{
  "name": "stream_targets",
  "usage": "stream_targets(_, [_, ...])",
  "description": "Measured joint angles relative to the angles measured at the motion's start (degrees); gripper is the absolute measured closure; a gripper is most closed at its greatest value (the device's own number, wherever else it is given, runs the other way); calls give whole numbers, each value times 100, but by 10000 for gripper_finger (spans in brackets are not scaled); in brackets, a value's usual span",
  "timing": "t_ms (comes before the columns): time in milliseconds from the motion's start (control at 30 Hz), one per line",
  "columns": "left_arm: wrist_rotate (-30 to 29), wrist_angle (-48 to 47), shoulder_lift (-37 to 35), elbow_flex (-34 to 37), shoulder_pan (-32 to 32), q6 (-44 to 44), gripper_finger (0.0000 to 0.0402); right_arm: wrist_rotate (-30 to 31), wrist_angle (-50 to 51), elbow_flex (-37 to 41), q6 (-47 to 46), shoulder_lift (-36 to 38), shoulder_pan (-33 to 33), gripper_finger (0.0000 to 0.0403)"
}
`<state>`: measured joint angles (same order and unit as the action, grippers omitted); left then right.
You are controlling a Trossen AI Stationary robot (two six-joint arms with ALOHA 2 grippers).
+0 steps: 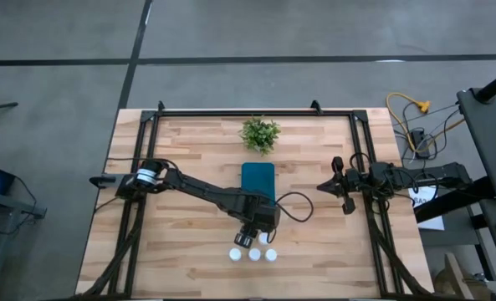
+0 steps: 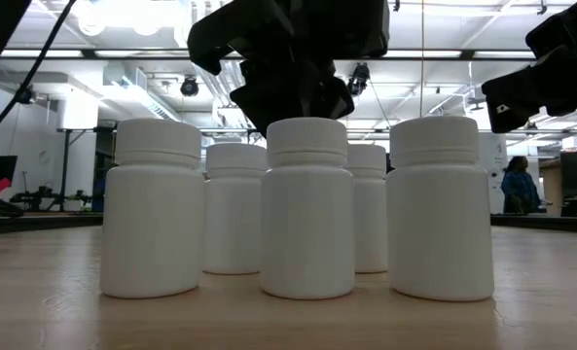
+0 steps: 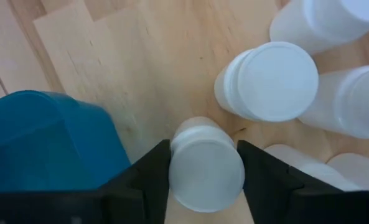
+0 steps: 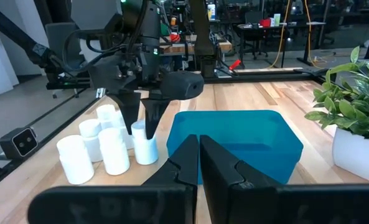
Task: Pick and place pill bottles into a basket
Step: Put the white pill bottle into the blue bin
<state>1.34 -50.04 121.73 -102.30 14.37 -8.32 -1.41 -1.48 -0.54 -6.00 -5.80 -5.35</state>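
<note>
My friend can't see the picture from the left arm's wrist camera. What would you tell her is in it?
Two dark fingers of the left gripper sit on either side of a small white pill bottle standing on the wooden table. More white bottles crowd just beyond it, and a corner of the blue basket sits right beside it.
</note>
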Motion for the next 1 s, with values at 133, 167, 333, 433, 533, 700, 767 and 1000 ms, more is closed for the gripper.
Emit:
stream_targets(133, [-2, -9, -7, -15, 0, -17, 259, 0, 0, 0, 2, 0, -2, 394])
stream_targets(167, [-3, -7, -30, -17, 0, -39, 259, 0, 0, 0, 2, 0, -2, 394])
stream_targets(333, [-16, -67, -233, -159, 4, -166, 259, 0, -2, 0, 2, -4, 0, 394])
stream_targets(433, [-70, -386, -417, -346, 3, -167, 259, -1, -3, -1, 2, -3, -1, 394])
stream_targets(533, [-365, -659, -689, -532, 4, -173, 259, -2, 1, -3, 4, -10, -1, 394])
stream_targets(700, [-1141, -748, -1235, -550, -36, -269, 259, 2, -9, -4, 22, -66, -2, 394])
stream_targets(767, [-1339, -759, -1387, -530, -110, -317, 259, 7, -9, -4, 17, -70, 0, 394])
stream_targets(1000, [-1341, -855, -1427, -511, -536, -652, 259, 3, -13, -4, 15, -68, -2, 394])
